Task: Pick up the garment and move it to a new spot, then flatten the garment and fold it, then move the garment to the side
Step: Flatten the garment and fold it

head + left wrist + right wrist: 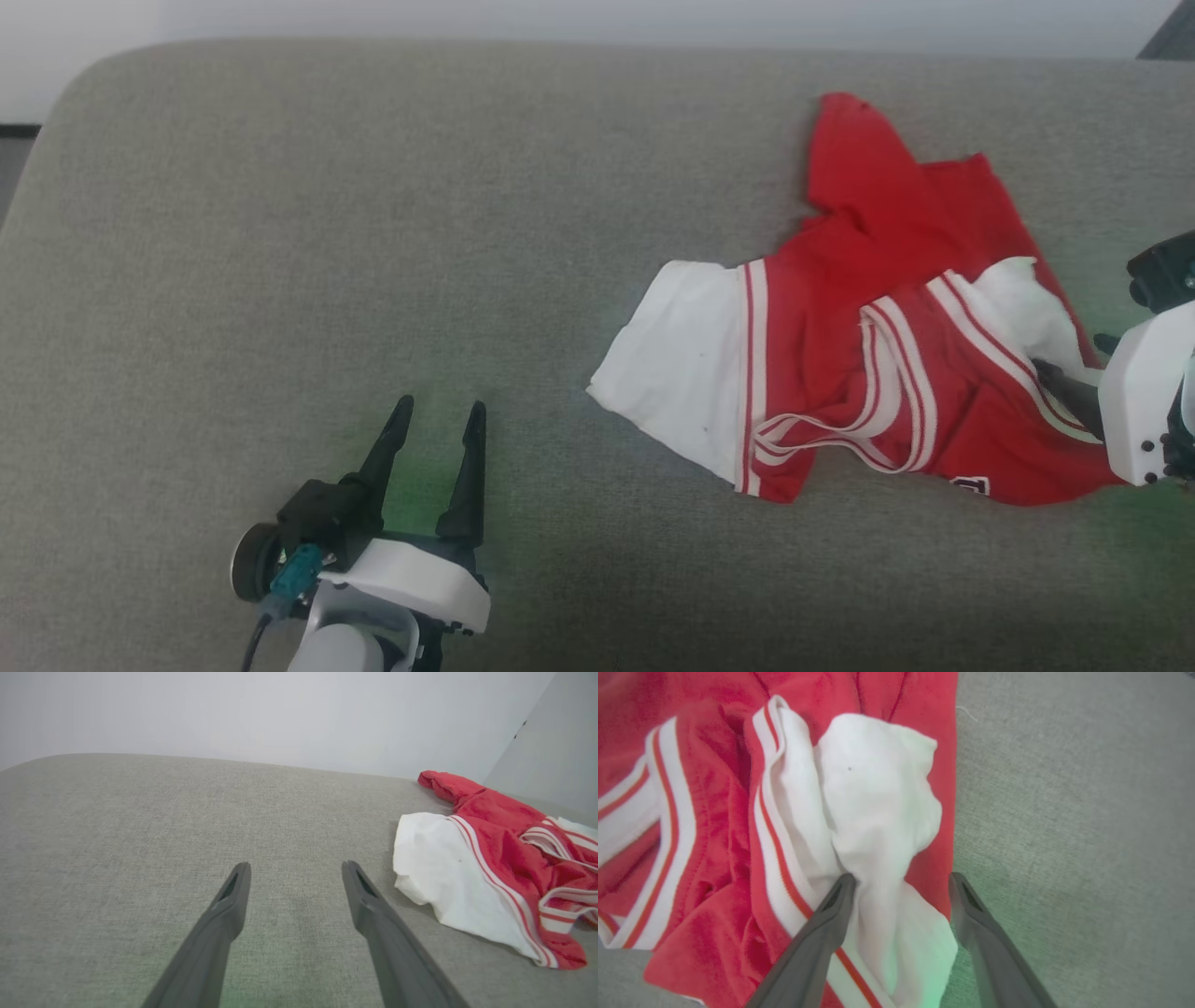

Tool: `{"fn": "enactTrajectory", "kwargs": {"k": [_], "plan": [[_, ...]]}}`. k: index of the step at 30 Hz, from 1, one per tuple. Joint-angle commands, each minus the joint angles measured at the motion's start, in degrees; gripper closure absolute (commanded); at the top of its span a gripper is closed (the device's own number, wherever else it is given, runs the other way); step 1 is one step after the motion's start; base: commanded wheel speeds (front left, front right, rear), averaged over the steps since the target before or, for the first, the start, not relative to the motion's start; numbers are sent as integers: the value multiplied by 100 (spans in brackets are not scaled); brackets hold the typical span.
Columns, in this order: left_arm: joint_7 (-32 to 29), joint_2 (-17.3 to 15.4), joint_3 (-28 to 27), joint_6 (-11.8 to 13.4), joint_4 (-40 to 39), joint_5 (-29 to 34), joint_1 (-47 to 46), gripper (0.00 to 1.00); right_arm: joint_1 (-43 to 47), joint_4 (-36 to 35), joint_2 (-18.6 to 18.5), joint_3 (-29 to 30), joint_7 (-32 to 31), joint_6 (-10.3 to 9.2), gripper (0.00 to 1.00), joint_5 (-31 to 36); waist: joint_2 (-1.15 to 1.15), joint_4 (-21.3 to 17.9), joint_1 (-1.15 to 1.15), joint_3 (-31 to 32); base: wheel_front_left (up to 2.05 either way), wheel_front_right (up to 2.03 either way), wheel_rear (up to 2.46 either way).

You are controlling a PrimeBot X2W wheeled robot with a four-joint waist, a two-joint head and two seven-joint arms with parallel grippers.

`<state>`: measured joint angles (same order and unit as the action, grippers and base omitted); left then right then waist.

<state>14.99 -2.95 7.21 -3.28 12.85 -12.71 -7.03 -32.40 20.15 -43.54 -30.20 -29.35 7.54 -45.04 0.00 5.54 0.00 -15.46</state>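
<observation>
The garment (878, 308) lies crumpled on the grey cushion (280, 233), at the right side of the head picture. Its long way runs from left to right across the picture. A big white end (672, 364) sits near the middle, and a red bit pokes up toward the top.

Our right hand (1072, 359) is the near one. It shows at the right edge of the frame, right at the garment's right end. In the right wrist picture its two fingers (817, 933) stand wide apart, with a white fold (878, 788) of cloth between them. One finger is over the cloth and the other is by the red edge, where the cushion starts. The hand grips nothing yet. We cannot tell if the tips touch the cloth.

Our left hand (441, 404) is at the lower left, well apart from the garment, which lies to its right. It is wide open too and holds nothing. We think the right hand needs to close on the white fold to lift the garment.
</observation>
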Motion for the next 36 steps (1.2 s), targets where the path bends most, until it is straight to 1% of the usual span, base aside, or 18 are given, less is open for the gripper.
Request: {"fn": "enactTrajectory", "kwargs": {"k": [1,3,4,5,6,7,8,12,16,20,22,27,29,31,33,35,36], "plan": [[27,6,13,43,-9,-21,-48,0,-83,1,4,-68,-16,-10,0,-57,0,77,0,-92,0,0,0],[27,7,51,75,-1,-57,-73,0,-194,29,-84,-177,37,-10,0,-144,0,94,0,-129,0,0,0],[27,9,65,94,1,-75,-84,0,-221,41,-113,-232,74,-10,30,-181,0,97,0,-140,0,0,0],[27,10,74,97,7,-86,-91,0,-244,54,-131,-291,95,-10,62,-216,0,99,0,-147,0,0,0],[27,10,79,104,11,-99,-96,0,-273,57,-140,-364,107,-10,91,-296,0,97,0,-151,0,0,0],[27,9,76,118,13,-110,-99,0,-310,70,-161,-409,132,-10,91,-343,0,91,0,-152,0,0,0],[27,8,71,130,15,-122,-96,0,-329,80,-186,-468,146,-10,100,-405,0,79,0,-150,0,0,0],[27,9,37,146,7,-117,-82,0,-419,151,-238,-612,291,-10,100,-606,0,-21,0,-134,0,0,0],[27,9,24,122,-10,-69,-135,0,-383,338,-369,-446,632,-10,100,-805,0,-129,0,-119,0,0,0],[27,10,-39,125,-64,-31,-148,0,-139,498,-668,-71,1035,-10,100,-1030,0,-251,0,-146,0,0,0],[27,9,-55,108,-72,-8,-153,0,6,618,-820,206,1272,-10,100,-1184,0,-305,0,-172,0,0,0],[27,9,-41,80,-59,30,-190,0,458,1161,-982,851,1729,-10,100,-1538,0,-394,0,-212,0,0,0],[27,8,-37,69,-53,39,-206,0,639,1468,-1038,1040,1868,-10,100,-1540,0,-416,0,-223,0,0,0],[27,9,-40,56,-51,41,-218,0,750,1813,-1029,1193,2045,-10,100,-1466,0,-434,0,-226,0,0,0],[27,8,-72,51,-45,65,-211,0,803,2075,-903,1289,2213,-10,100,-1403,0,-457,0,-215,0,0,0],[27,9,-108,48,-40,98,-180,0,820,2209,-736,1281,2315,-9,100,-1344,0,-493,0,-192,0,0,0],[27,9,-108,48,-40,98,-180,0,820,2209,-736,1281,2315,-9,100,-1344,0,-493,0,-192,0,0,0]]}}
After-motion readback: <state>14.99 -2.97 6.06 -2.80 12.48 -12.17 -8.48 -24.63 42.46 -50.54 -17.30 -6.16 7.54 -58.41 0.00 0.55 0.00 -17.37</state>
